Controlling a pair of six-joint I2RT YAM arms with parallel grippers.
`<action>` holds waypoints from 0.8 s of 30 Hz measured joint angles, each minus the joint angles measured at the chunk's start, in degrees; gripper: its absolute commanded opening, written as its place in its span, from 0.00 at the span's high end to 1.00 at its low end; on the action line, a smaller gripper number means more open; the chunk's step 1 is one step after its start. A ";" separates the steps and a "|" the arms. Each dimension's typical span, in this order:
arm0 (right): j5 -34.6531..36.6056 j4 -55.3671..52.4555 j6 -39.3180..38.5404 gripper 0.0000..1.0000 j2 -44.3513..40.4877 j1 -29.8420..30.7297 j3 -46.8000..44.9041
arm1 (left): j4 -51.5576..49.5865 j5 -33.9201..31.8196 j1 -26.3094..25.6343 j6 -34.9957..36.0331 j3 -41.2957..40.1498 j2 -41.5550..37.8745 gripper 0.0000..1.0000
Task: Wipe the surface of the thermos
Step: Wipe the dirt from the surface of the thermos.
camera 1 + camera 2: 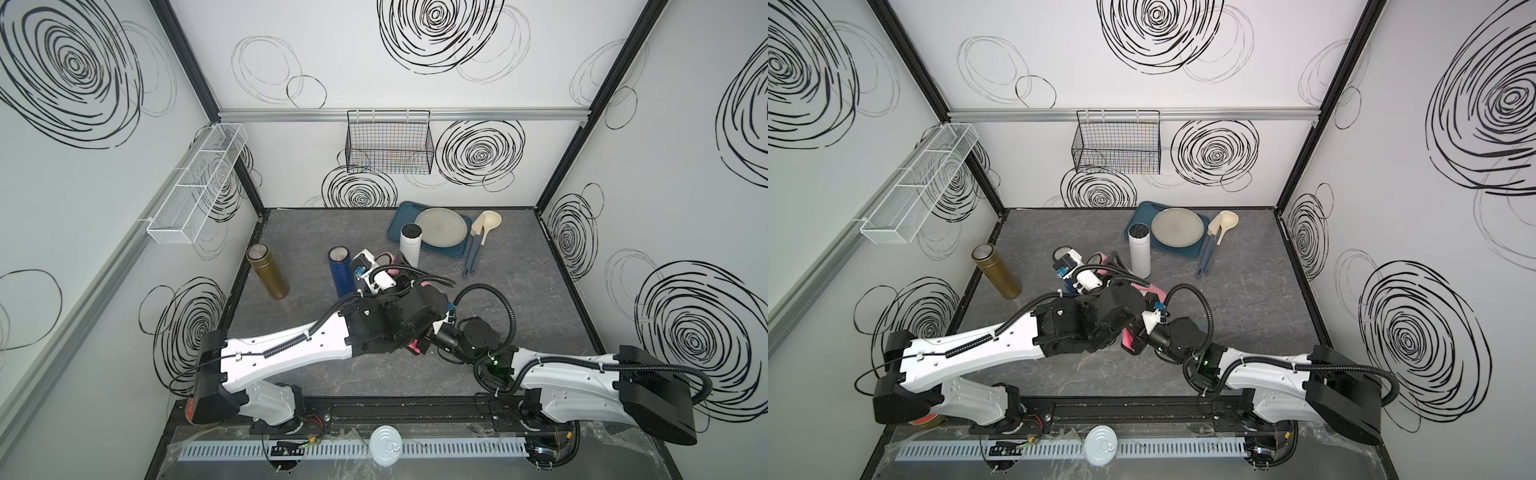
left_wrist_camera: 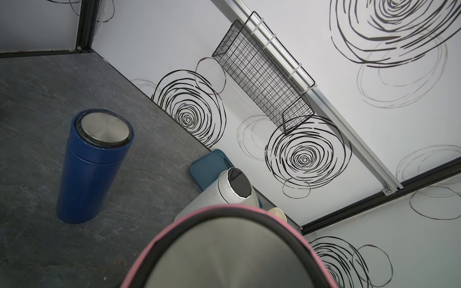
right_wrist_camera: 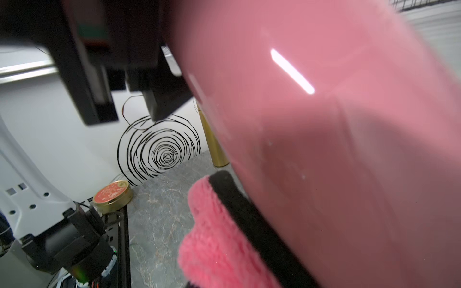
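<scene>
One pink thermos (image 3: 324,124) tilted, lifted over desk (image 1: 519,311) centre, clamped in left gripper (image 1: 390,282). Right gripper (image 1: 419,345) clenched on one pink cloth (image 3: 212,244), touching thermos side. Three more upright: blue thermos (image 2: 92,169) mid-desk, gold thermos (image 1: 268,270) near left edge, white thermos (image 1: 410,245) beside one tray (image 1: 401,216) at back edge.

Pink thermos (image 3: 324,149), pink cloth (image 3: 212,237), blue flask (image 2: 92,169) (gold flask (image 1: 268,270) too)

Both top views look steeply down on the whole worktop (image 1: 540,270); each wrist view sits tight against the pink thermos (image 3: 324,149)
</scene>
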 measured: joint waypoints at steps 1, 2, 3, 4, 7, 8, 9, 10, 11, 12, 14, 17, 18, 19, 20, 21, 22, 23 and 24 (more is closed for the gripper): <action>0.04 0.87 -0.04 1.00 0.61 0.09 0.37 | -0.39 -0.07 0.00 -1.11 -0.17 -0.28 1.00; 0.17 1.68 -0.07 1.00 1.18 0.22 0.50 | -0.87 -0.09 0.04 -2.05 -0.33 -0.57 1.00; 0.39 2.34 -0.04 1.00 1.64 0.31 0.50 | -1.18 -0.09 0.04 -2.73 -0.50 -0.79 1.00; 0.94 3.06 0.00 1.00 2.23 0.42 0.48 | -1.44 -0.09 0.07 -3.52 -0.72 -0.94 1.00; 3.02 5.60 0.11 1.00 2.99 0.61 -1.07 | -1.55 0.39 0.17 -5.49 -1.01 -0.98 1.00; 4.00 6.49 0.24 1.00 2.99 0.66 -2.16 | -1.57 0.59 0.20 -6.10 -1.01 -0.98 1.00; 4.90 6.97 0.33 1.00 2.99 0.66 -3.19 | -1.55 0.74 0.20 -6.54 -1.01 -0.98 1.00; 6.19 7.17 0.50 1.00 2.99 0.63 -4.35 | -1.57 0.92 0.20 -7.15 -1.01 -0.98 1.00; 7.15 7.17 0.59 1.00 2.99 0.63 -5.11 | -1.55 1.16 0.20 -7.69 -1.01 -0.98 1.00; 8.07 7.15 0.63 1.00 3.02 0.63 -5.66 | -1.62 1.27 0.20 -8.31 -1.01 -0.98 1.00; 9.11 7.37 0.61 1.00 3.58 0.63 -5.35 | -1.75 1.22 0.20 -9.44 -1.16 -0.98 1.00; 9.90 7.80 0.46 1.00 6.19 0.63 -2.97 | -1.81 0.68 0.26 -10.73 -1.16 -1.01 1.00; 10.27 7.80 0.46 1.00 7.63 0.63 -1.42 | -1.84 0.35 0.31 -11.13 -1.18 -1.01 1.00; 10.69 7.80 0.48 1.00 8.98 0.63 0.24 | -1.84 0.09 0.31 -11.72 -1.18 -1.03 1.00; 11.13 7.78 0.66 1.00 9.99 0.63 1.70 | -1.66 -0.15 0.31 -12.28 -1.16 -1.05 1.00; 11.74 7.80 0.74 1.00 11.06 0.66 3.34 | -1.64 -0.52 0.33 -12.79 -1.16 -1.14 1.00; 12.35 7.80 0.98 1.00 11.89 0.66 4.79 | -1.62 -0.79 0.42 -13.22 -1.16 -1.20 1.00; 12.96 7.80 1.14 1.00 12.39 0.66 5.75 | -1.55 -1.05 0.44 -13.66 -1.16 -1.29 1.00; 13.68 7.80 1.42 1.00 12.83 0.66 6.56 | -1.53 -1.29 0.48 -13.99 -1.16 -1.40 1.00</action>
